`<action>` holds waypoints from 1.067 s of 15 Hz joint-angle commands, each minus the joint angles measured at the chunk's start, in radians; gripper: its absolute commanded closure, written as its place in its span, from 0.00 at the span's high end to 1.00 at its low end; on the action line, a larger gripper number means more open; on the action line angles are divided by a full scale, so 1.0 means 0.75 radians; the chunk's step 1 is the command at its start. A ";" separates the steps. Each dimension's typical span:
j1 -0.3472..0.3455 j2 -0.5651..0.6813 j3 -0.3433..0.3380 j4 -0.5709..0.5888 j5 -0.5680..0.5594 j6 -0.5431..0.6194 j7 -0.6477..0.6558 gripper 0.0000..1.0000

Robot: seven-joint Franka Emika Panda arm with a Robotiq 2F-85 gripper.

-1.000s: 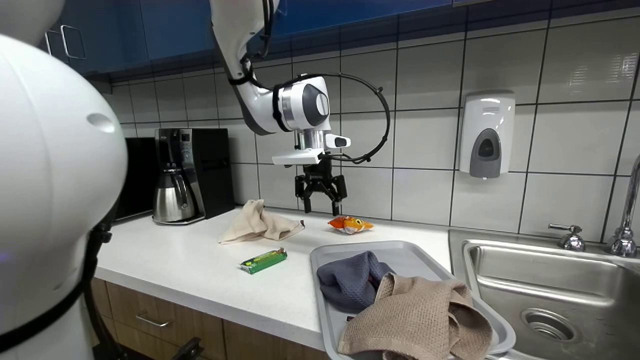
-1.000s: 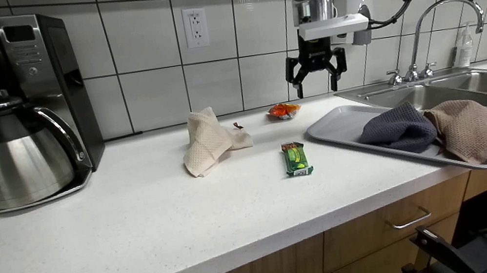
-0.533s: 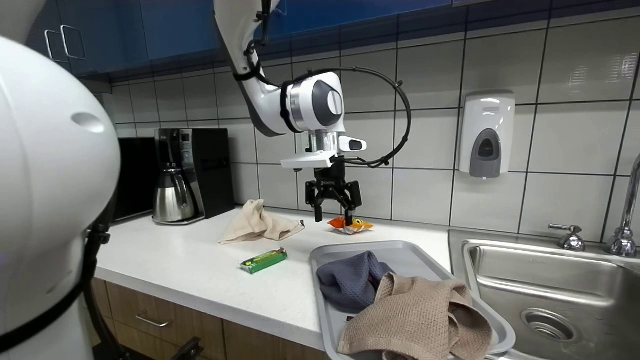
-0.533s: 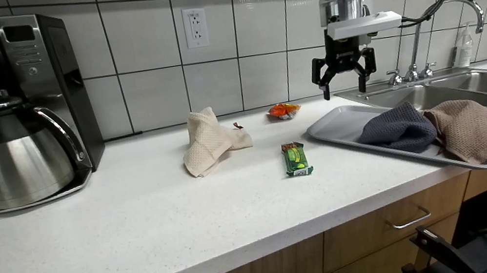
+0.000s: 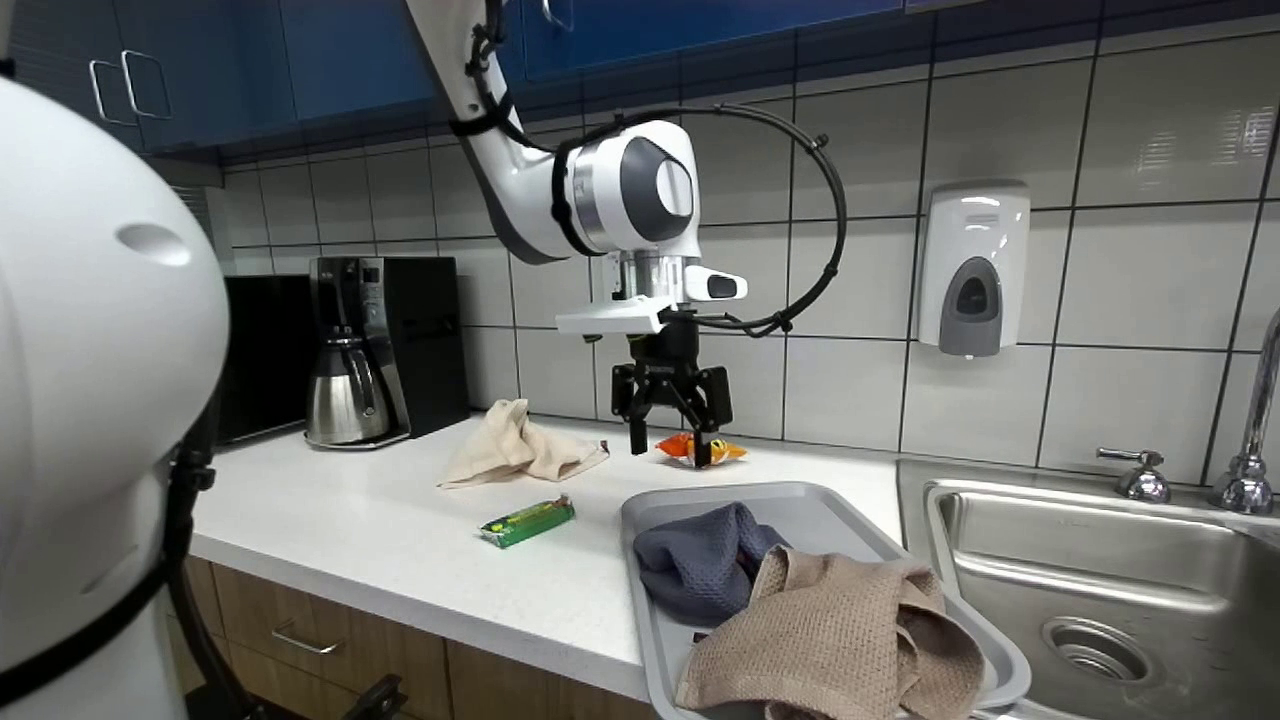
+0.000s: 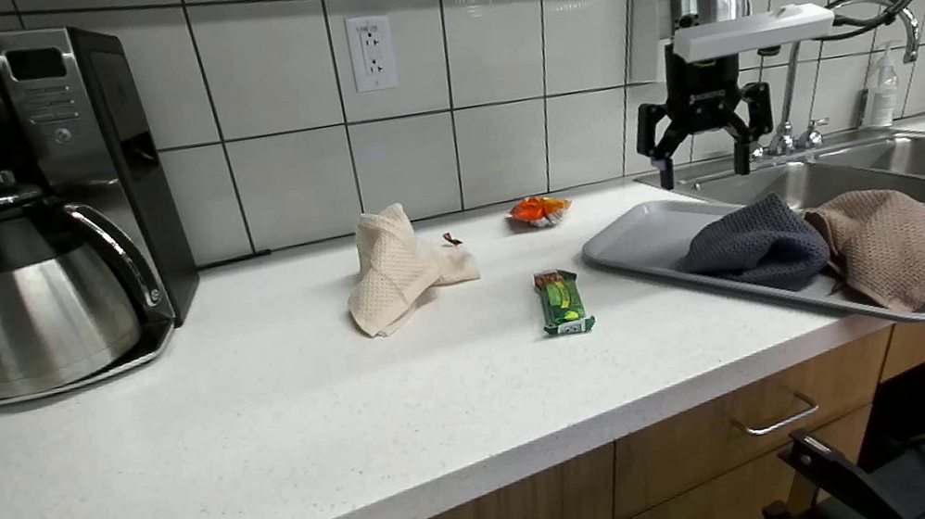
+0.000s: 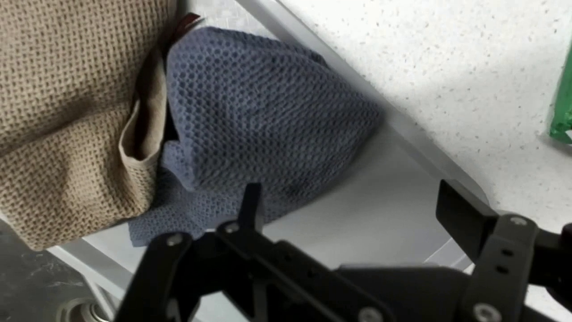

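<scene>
My gripper (image 5: 670,452) is open and empty, pointing down. It hangs above the grey tray (image 5: 800,503), nearest its far end in an exterior view (image 6: 703,170). A dark blue-grey cloth (image 6: 757,248) lies crumpled in the tray. A brown cloth (image 6: 897,243) lies beside it and hangs over the rim. In the wrist view the gripper (image 7: 350,197) spans the bare tray floor (image 7: 366,223). One of its fingers (image 7: 251,205) overlaps the edge of the blue-grey cloth (image 7: 263,116). In that view the brown cloth (image 7: 67,134) lies farther left.
A green wrapped bar (image 6: 562,304), an orange packet (image 6: 539,211) and a cream cloth (image 6: 403,269) lie on the white counter (image 6: 268,442). A coffee maker (image 6: 39,255) stands at one end. The steel sink (image 5: 1090,560) adjoins the tray. A soap dispenser (image 5: 975,270) hangs on the wall.
My gripper has moved to the right in both exterior views, over to the tray. It stays open. The cloths, tray and packets have not moved.
</scene>
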 commanded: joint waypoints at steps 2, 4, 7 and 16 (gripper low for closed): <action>-0.051 -0.144 0.003 -0.167 -0.029 0.039 0.048 1.00; -0.070 -0.159 0.001 -0.198 -0.023 0.052 0.055 1.00; -0.097 -0.150 -0.004 -0.228 -0.013 0.120 0.079 1.00; -0.126 -0.056 -0.018 -0.248 -0.048 0.318 0.180 1.00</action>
